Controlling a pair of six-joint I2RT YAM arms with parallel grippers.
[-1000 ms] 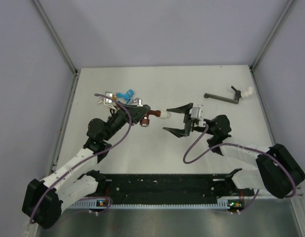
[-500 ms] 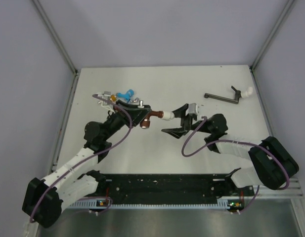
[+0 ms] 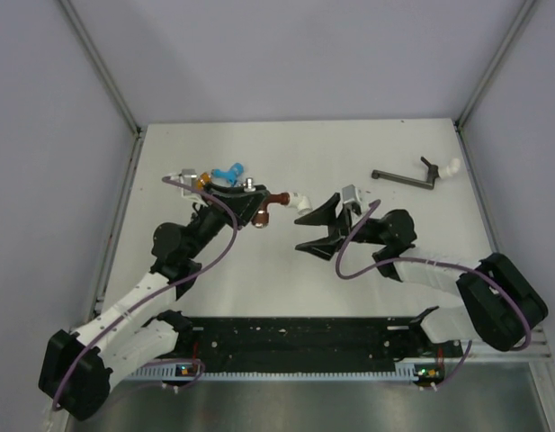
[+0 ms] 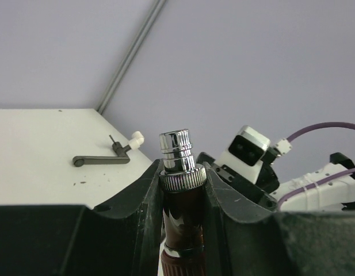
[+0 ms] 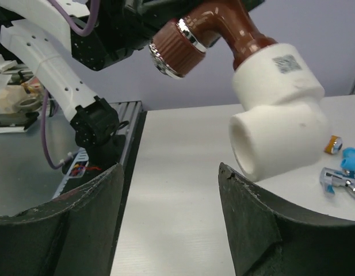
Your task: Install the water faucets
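Red-brown plastic with a chrome tip: the red-brown faucet [image 4: 180,198] sits clamped in my left gripper [image 4: 181,172], both fingers pressed tight against its body. It is lifted off the table [image 3: 259,288], with the white elbow fitting [image 5: 278,129] mounted on its far end.

Compared with a second ago, the left arm has carried the faucet and elbow slightly towards the back of the table. The right gripper [image 5: 170,172] has drawn its jaws in somewhat and turned at the wrist. A second ago the elbow lay at the far finger's tip; now it sits just beyond that tip.

The right jaws stand apart and hold nothing. In the right wrist view the elbow hangs just above one finger, and I can't tell whether they touch.

The left arm stretches from its base at the lower left up and across, with its wrist pointing right. The right arm is folded, its forearm running left from its base, and its fingers face the left gripper's.

Behind the left wrist, the light blue faucet [image 3: 228,170] and the orange faucet [image 3: 202,183] lie on the table. A dark cranked bar [image 3: 405,178] lies near the back right.
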